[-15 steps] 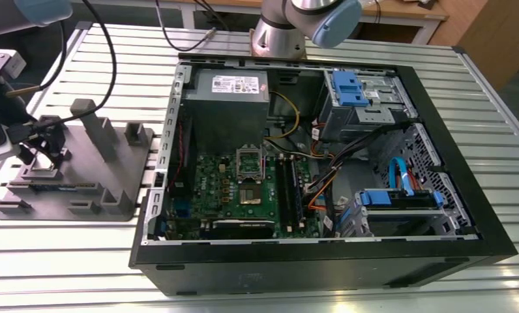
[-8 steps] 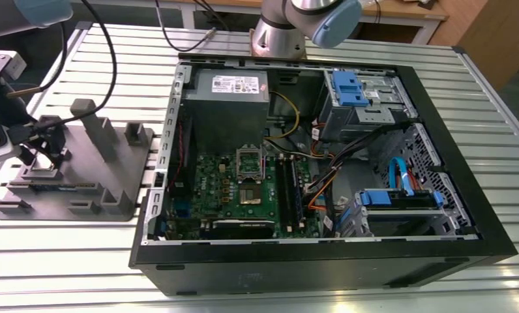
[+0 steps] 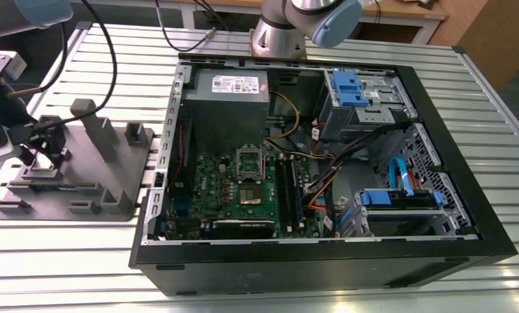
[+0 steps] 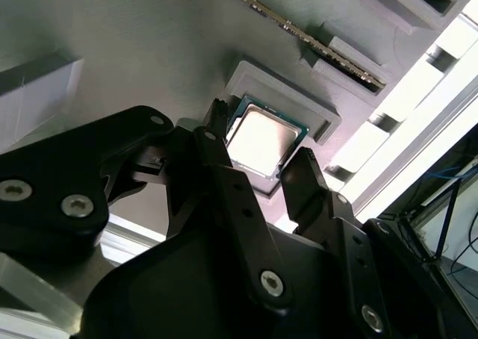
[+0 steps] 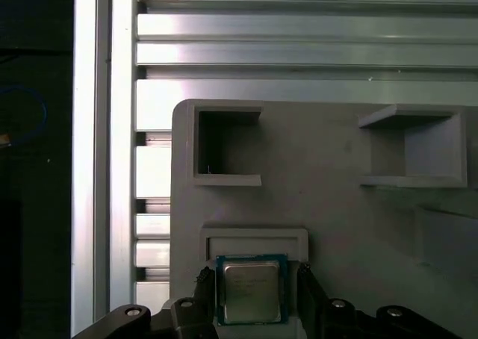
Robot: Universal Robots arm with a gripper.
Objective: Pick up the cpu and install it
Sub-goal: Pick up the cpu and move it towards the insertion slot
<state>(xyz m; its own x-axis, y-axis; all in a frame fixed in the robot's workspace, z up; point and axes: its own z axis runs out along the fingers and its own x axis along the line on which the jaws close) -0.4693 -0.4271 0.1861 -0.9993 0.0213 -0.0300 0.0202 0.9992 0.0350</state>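
A ribbed aluminium worktop [image 3: 85,261] carries one open computer case [image 3: 329,261], with one motherboard [image 3: 216,189] inside, and one grey holder tray [image 3: 133,182] near the worktop's edge at the exterior view's left. The single cpu [image 5: 252,290] lies flat in a shallow framed recess [image 5: 254,242] close to one edge of that tray. The one pincer [image 4: 261,132] hangs over it, narrowly spread, its two fingers [image 5: 203,294] flanking opposite sides of the chip. Whether they touch it I cannot tell.

The chip looks light, thin and rigid. Its smooth metal lid probably offers little friction, and the underside is likely delicate. The sensible hold is on two opposite side edges, squarely and gently, since little of them stands above the recess.
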